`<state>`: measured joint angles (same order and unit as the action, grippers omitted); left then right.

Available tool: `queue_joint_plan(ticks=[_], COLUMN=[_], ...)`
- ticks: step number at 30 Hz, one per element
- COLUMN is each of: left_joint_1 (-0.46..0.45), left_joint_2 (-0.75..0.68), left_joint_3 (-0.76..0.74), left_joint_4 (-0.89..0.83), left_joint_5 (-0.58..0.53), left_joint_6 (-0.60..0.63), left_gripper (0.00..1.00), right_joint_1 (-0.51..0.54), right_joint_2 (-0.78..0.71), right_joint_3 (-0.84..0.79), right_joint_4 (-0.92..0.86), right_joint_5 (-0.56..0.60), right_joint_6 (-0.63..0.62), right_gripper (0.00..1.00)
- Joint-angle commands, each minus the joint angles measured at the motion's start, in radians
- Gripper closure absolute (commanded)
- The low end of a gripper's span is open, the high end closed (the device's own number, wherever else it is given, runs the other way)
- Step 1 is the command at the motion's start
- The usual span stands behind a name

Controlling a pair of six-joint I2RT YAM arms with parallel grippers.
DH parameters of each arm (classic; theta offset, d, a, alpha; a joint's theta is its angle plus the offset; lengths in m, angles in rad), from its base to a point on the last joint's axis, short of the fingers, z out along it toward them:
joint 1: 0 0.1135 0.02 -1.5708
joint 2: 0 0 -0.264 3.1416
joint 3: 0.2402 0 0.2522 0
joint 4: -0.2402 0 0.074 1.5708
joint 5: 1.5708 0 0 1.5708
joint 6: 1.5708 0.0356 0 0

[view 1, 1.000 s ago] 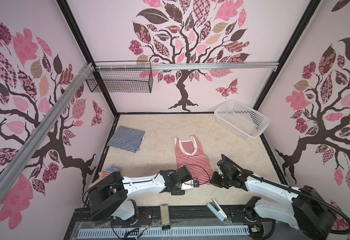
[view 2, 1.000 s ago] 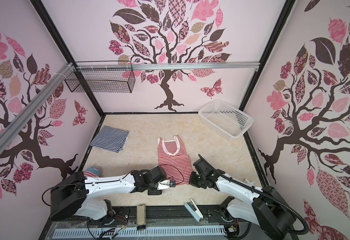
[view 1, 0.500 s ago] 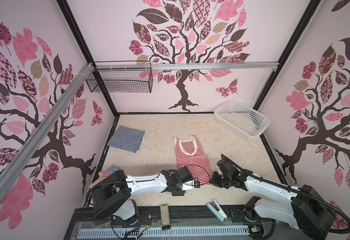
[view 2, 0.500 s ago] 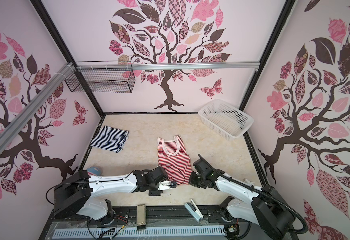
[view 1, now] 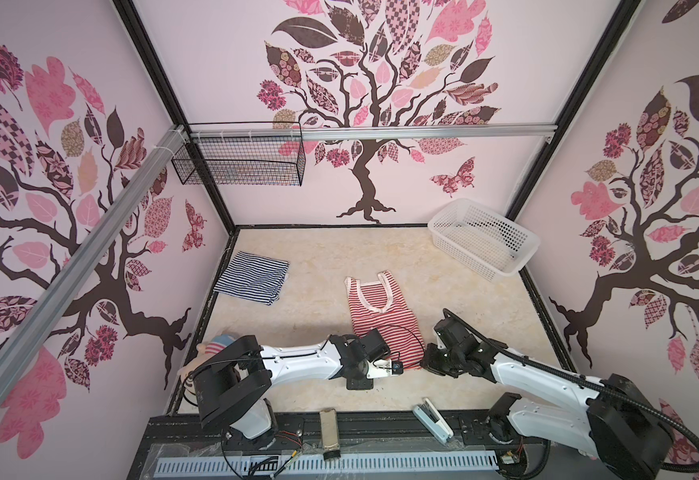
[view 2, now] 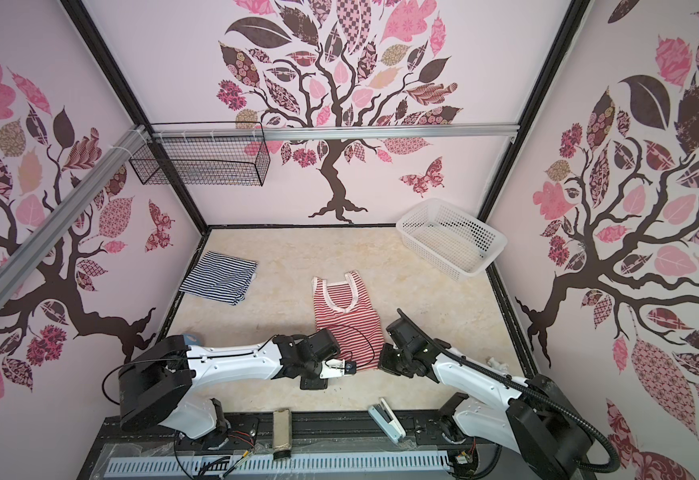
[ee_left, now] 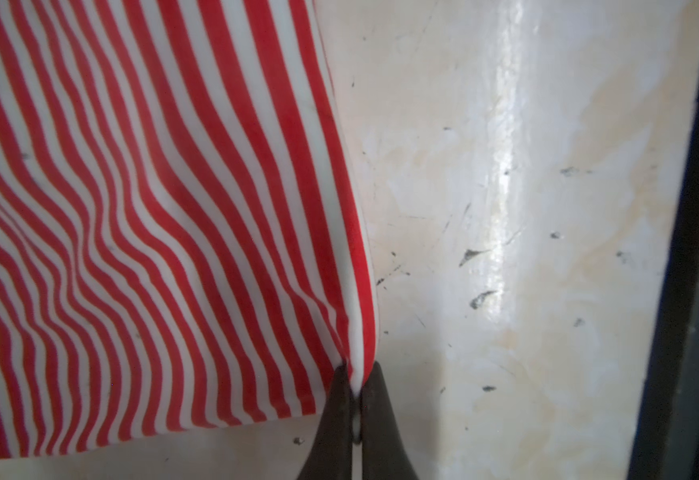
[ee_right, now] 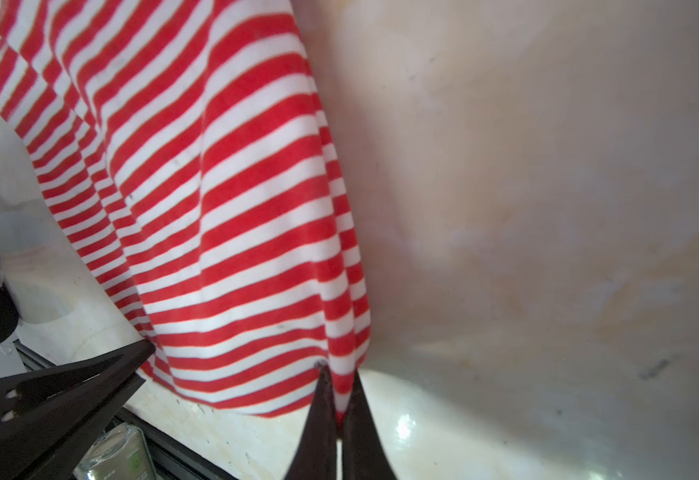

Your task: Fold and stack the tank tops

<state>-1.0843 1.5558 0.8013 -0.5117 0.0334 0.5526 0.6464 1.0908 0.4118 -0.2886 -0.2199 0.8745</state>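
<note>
While the table (view 1: 323, 253) carries the navy-and-white tank top (view 1: 252, 277), already folded near its far left corner, the red-and-white tank top (view 1: 381, 311) lies spread flat at the middle, straps away from the robot and hem toward the arms. The change is at that hem: the left gripper (ee_left: 354, 374), open a moment ago, has pinched shut on the hem's left corner, matching the right gripper (ee_right: 337, 378), which stays clamped on the other corner. With both corners held, the hem looks ready to be lifted over toward the straps.
</note>
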Motion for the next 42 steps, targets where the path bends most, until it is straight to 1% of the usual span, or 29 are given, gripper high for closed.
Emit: queue_joint_plan(ticks=[1, 4, 6, 8, 13, 15, 18, 20, 21, 24, 27, 30, 36, 37, 39, 42], left_joint_1=[0.001, 0.001, 0.001, 0.001, 0.000, 0.001, 0.049, 0.121, 0.152, 0.240, 0.327, 0.404, 0.559, 0.584, 0.628, 0.684], left_joint_2=[-0.026, -0.069, -0.096, -0.125, -0.177, -0.190, -0.194, -0.198, -0.200, -0.207, -0.198, -0.159, -0.060, -0.038, 0.015, 0.124], left_joint_3=[0.040, 0.083, 0.119, 0.158, 0.260, 0.299, 0.338, 0.343, 0.346, 0.346, 0.345, 0.354, 0.391, 0.398, 0.425, 0.492], left_joint_4=[-0.117, -0.182, -0.236, -0.292, -0.391, -0.422, -0.449, -0.434, -0.427, -0.398, -0.359, -0.359, -0.341, -0.321, -0.305, -0.313], left_joint_5=[0.087, 0.134, 0.189, 0.266, 0.407, 0.439, 0.516, 0.581, 0.589, 0.594, 0.606, 0.619, 0.666, 0.667, 0.678, 0.659], left_joint_6=[-0.011, -0.024, -0.033, -0.038, -0.068, -0.077, -0.086, -0.103, -0.110, -0.117, -0.120, -0.095, -0.035, -0.041, -0.029, -0.004], left_gripper=[1.00, 1.00, 1.00, 1.00, 1.00, 1.00, 1.00, 1.00, 1.00, 1.00, 1.00, 1.00, 1.00, 1.00, 1.00, 1.00], right_joint_1=[-0.001, -0.001, 0.000, -0.001, -0.002, -0.001, -0.001, -0.002, -0.002, -0.002, -0.013, -0.038, -0.112, -0.121, -0.134, -0.149], right_joint_2=[-0.065, -0.153, -0.203, -0.248, -0.307, -0.313, -0.306, -0.292, -0.282, -0.220, -0.132, -0.033, 0.158, 0.198, 0.280, 0.412], right_joint_3=[0.045, 0.076, 0.113, 0.156, 0.259, 0.299, 0.354, 0.387, 0.400, 0.440, 0.463, 0.486, 0.590, 0.612, 0.663, 0.727], right_joint_4=[-0.059, -0.119, -0.188, -0.258, -0.382, -0.405, -0.413, -0.402, -0.393, -0.357, -0.286, -0.217, -0.120, -0.108, -0.092, -0.057], right_joint_5=[0.028, 0.047, 0.066, 0.080, 0.108, 0.123, 0.145, 0.161, 0.168, 0.170, 0.128, 0.080, 0.000, -0.008, -0.021, -0.053], right_joint_6=[-0.004, -0.003, -0.009, -0.015, -0.017, -0.018, -0.022, -0.028, -0.034, -0.061, -0.089, -0.117, -0.180, -0.189, -0.211, -0.230], right_gripper=[1.00, 1.00, 1.00, 1.00, 1.00, 1.00, 1.00, 1.00, 1.00, 1.00, 1.00, 1.00, 1.00, 1.00, 1.00, 1.00])
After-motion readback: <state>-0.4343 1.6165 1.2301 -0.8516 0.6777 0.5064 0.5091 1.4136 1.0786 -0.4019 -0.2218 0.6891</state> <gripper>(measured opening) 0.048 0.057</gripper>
